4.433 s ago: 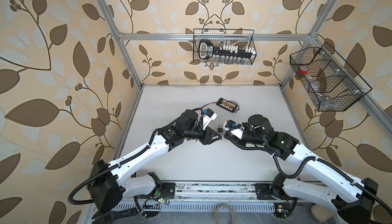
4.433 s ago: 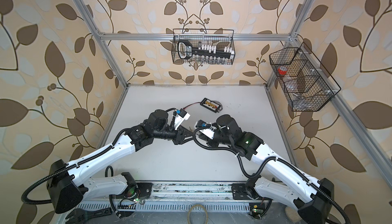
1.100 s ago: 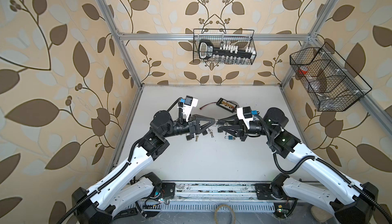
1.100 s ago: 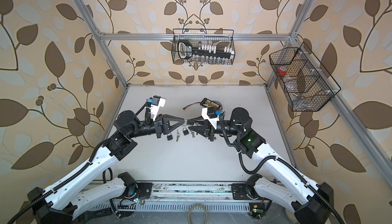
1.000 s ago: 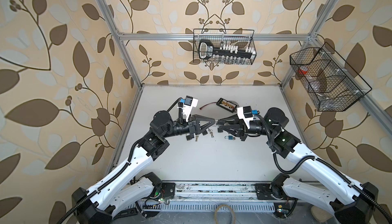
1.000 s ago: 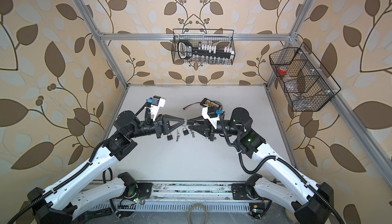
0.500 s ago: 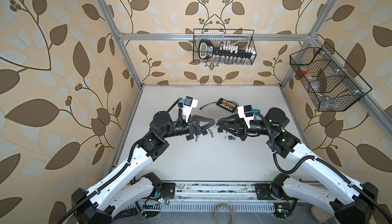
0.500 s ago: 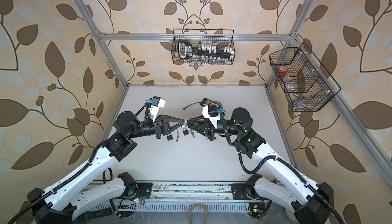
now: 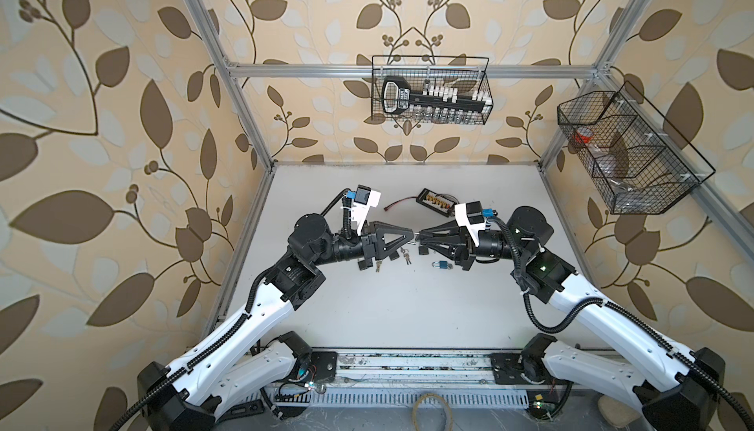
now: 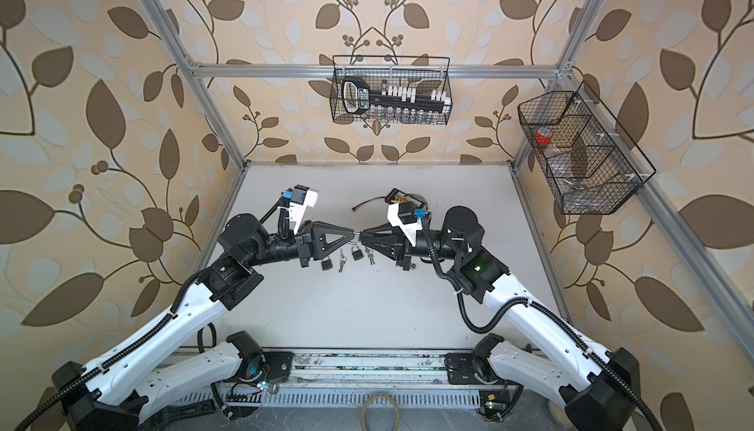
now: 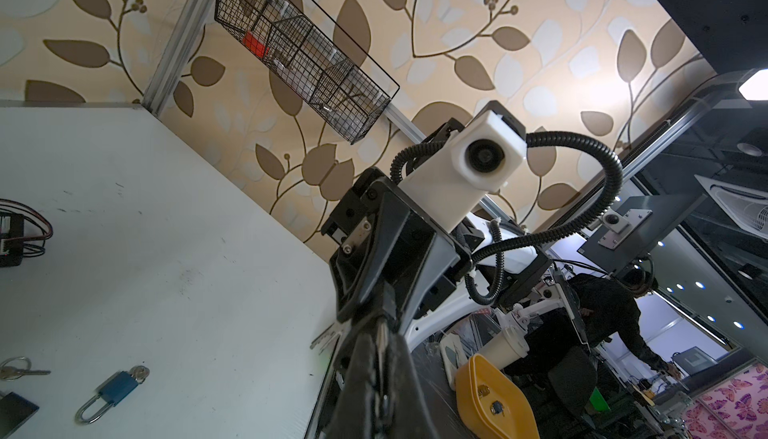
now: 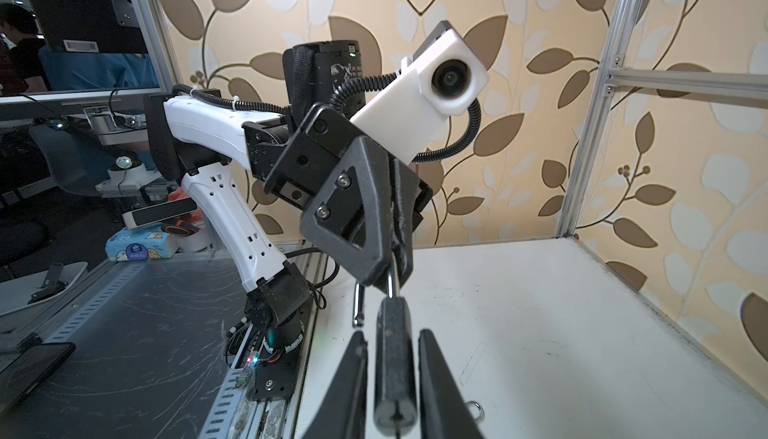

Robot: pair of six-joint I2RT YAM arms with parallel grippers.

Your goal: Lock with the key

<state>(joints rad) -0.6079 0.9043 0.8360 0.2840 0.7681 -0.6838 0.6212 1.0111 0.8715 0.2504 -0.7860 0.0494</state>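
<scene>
- Currently both pincers meet tip to tip above the middle of the tabletop [image 9: 408, 318], clear of its surface.
- Left pincer [image 12: 392, 270]: clenched on the steel shackle of a black padlock [image 12: 392, 358].
- The shackle stands open, with one leg free beside the clamped one.
- Right pincer [image 12: 392, 335]: released. Its fingers [image 12: 355, 370] flank the padlock body, with a narrow gap on either side.
- The padlock hangs in the air between the two pincers, its keyhole end towards the right wrist camera.
- A toothed silver blade [image 11: 328, 338] shows beside the pincer tips in the left wrist view. Whether it sits in the held padlock cannot be told.
- Loose keys [image 10: 342, 263] lie on the tabletop under the pincers in two small bunches, with a spare padlock [image 10: 357, 253] between them.
- A blue padlock [image 9: 441, 265] lies flat near the right pincer, apart from the keys.
- A black board [image 9: 436, 202] with wires rests on the tabletop behind the pincers.
</scene>
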